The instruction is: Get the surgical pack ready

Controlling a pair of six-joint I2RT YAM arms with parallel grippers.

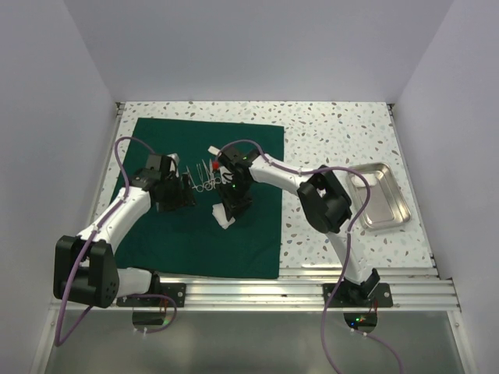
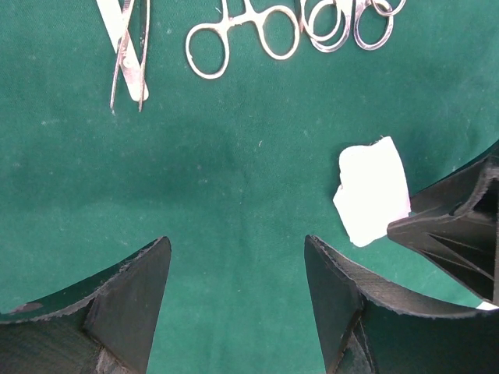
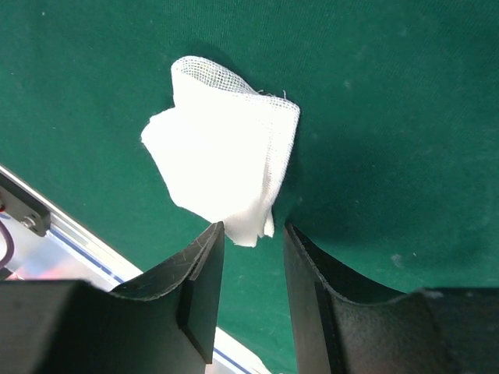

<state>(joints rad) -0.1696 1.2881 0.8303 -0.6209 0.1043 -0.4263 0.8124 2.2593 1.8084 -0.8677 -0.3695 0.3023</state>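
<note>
**Clerk:** Largest item on the table (image 1: pixel 335 132)?

**Checker:** Surgical pack (image 1: pixel 195 241). Dark green cloth, spread flat as a broad sheet over the table's left half. Not folded into a bundle.

**Clerk:** Next?

**Checker:** Steel tray (image 1: pixel 380 199). On the bare tabletop to the right, well apart from the cloth.

**Clerk:** Grippers?

**Checker:** Left gripper (image 2: pixel 235 249): fingers wide, nothing between them, over bare cloth near the instruments. Right gripper (image 3: pixel 253 234): fingers narrowly parted, low over the cloth's middle, tips at the gauze's corner. No clamp on it shows.

**Clerk:** Small items?

**Checker:** Steel instruments (image 1: pixel 204 178): ring-handled forceps and tweezers, in a row on the cloth. Gauze (image 3: pixel 222 160): one white crumpled square, on the cloth near them.

**Clerk:** Progress?

**Checker:** By judgement, the contents appear laid out and all the wrapping remains. Obstacle: both arms reach over the sheet. They would need to get to its edges before any fold.
</note>
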